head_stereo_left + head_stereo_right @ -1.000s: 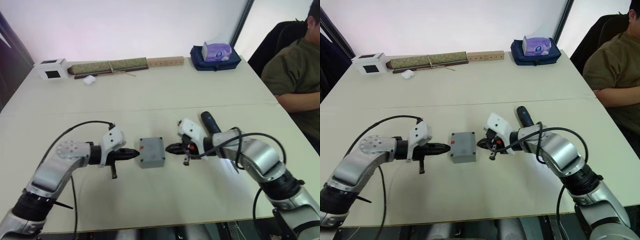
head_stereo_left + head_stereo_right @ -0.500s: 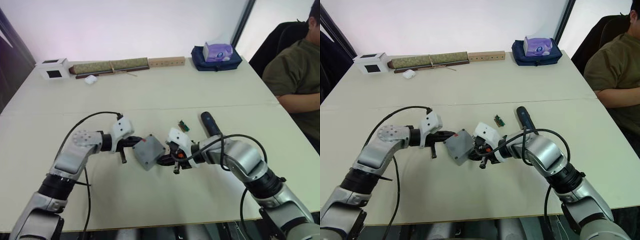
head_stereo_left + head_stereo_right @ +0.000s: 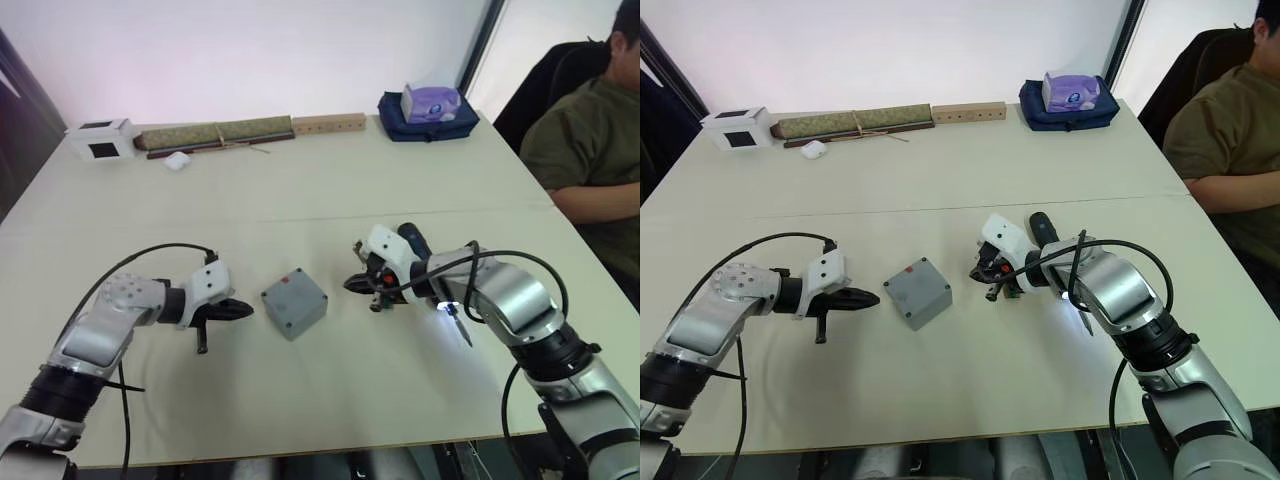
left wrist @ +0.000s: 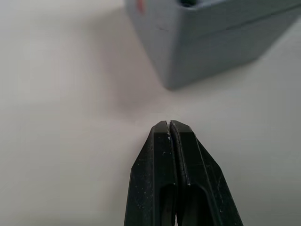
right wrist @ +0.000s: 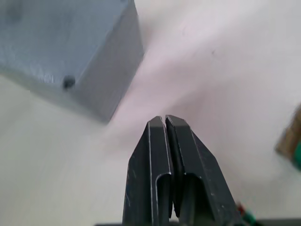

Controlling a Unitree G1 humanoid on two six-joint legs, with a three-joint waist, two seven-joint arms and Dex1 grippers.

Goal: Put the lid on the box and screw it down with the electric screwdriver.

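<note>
One grey box (image 3: 294, 302), lid (image 3: 289, 291) seated on top, lies on the pale surface (image 3: 300, 190) just left of centre in the head views. It is turned diagonally, one corner toward the lower edge of the frame; a small red mark shows on the lid near its upper corner.

One electric screwdriver (image 3: 418, 247), dark and cylindrical, lies on the surface right of centre, largely behind the right arm. Its long axis runs from upper left to lower right, with a white light at its lower-right tip.

Two end effectors, both closed and empty:
- Left end effector (image 3: 246, 311): fingers pressed together, pointing right toward the box, close beside it but apart.
- Right end effector (image 3: 349, 286): fingers pressed together, pointing left toward the box, with a clear gap.

Along the far edge: one white cube (image 3: 100, 138), one long roll (image 3: 215, 133), one wooden block (image 3: 329, 123), one tissue box (image 3: 432, 101) on a blue bag. One seated person (image 3: 590, 150) at the right edge.
</note>
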